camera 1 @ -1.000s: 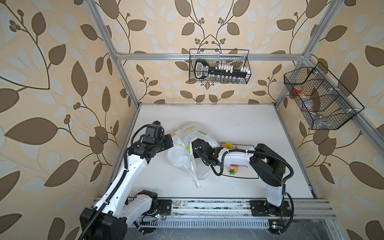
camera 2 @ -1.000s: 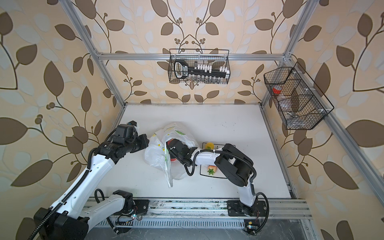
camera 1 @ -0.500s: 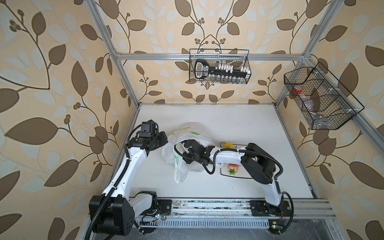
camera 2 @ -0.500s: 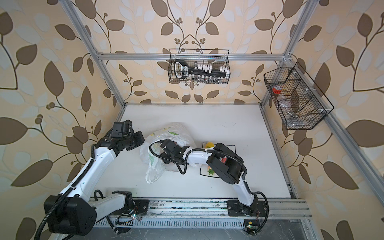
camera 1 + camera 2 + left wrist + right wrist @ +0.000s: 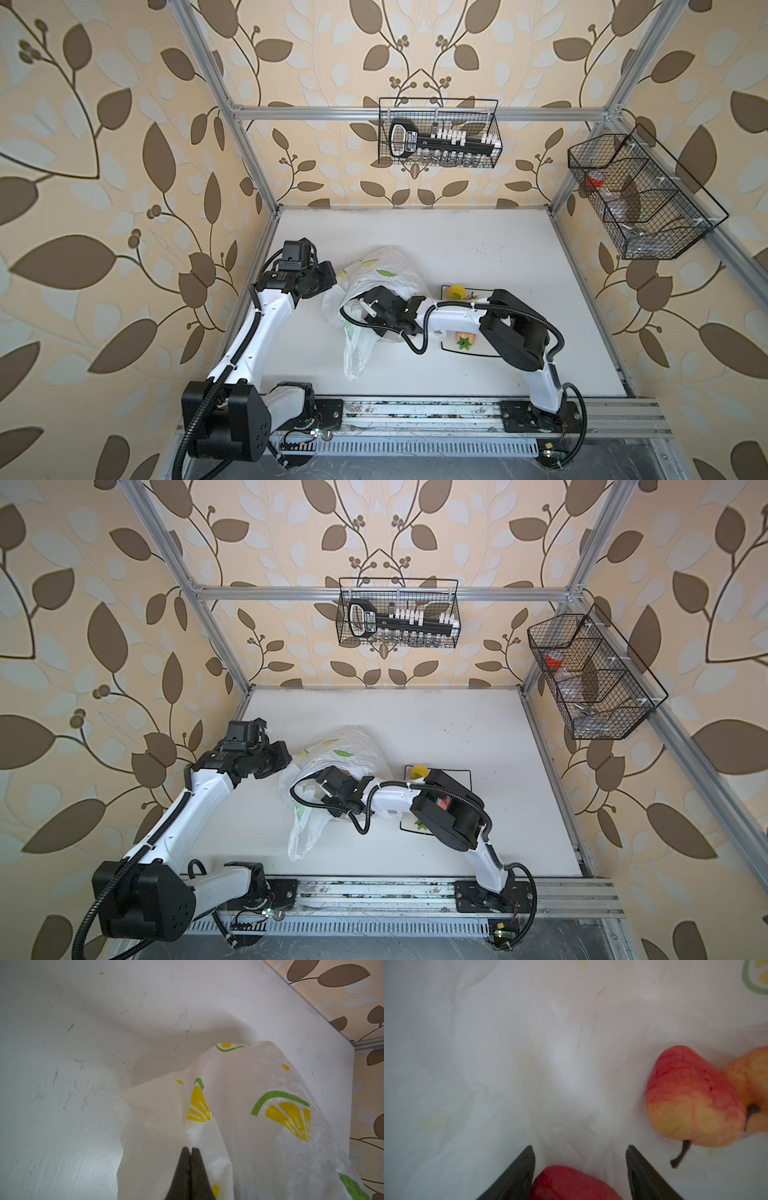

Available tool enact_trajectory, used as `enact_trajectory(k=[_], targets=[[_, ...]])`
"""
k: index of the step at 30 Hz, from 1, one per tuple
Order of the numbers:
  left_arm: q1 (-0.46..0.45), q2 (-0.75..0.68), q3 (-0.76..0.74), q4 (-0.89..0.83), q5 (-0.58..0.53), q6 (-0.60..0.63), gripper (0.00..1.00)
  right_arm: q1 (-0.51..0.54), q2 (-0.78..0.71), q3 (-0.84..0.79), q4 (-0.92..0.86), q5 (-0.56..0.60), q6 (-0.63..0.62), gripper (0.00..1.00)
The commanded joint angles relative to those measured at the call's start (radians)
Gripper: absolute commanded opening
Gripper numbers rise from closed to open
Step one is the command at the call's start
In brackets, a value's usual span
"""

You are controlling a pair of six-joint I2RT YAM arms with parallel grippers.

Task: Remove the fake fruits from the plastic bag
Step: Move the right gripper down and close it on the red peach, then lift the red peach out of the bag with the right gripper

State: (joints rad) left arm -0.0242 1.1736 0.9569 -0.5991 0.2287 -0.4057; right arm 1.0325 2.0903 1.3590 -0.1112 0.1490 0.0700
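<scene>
the plastic bag [image 5: 270, 1126] is thin crinkly film – light, limp, slippery – slumped on the white desk [image 5: 478, 249]. the left tool [image 5: 190, 1150] is clenched on a fold near its mouth. inside the bag, the right tool [image 5: 579, 1148] is released, jaws either side of a glossy red fruit [image 5: 575, 1183], seemingly not gripping it yet. two stemmed apples [image 5: 691, 1101] lie touching just beside – smooth, rounded, probably light; best taken across the belly, not the thin stem. a lemon [image 5: 456, 291] sits on the plate [image 5: 451, 348].
</scene>
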Motion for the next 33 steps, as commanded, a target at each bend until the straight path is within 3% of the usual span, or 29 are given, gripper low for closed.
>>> enact_trajectory(k=[1,17,25,33], targets=[[0.012,-0.01,0.045,0.013,0.031,0.036,0.0,0.008,0.012,-0.033,-0.06,0.007,-0.001,0.69],[0.012,-0.052,0.048,0.005,0.026,0.052,0.0,0.011,-0.091,-0.134,-0.066,-0.068,0.036,0.7],[0.012,-0.065,0.046,0.004,0.025,0.053,0.0,0.011,-0.072,-0.113,-0.045,-0.059,0.05,0.48],[0.012,-0.071,0.018,0.009,0.015,0.022,0.0,0.017,-0.199,-0.191,0.03,-0.027,0.057,0.34]])
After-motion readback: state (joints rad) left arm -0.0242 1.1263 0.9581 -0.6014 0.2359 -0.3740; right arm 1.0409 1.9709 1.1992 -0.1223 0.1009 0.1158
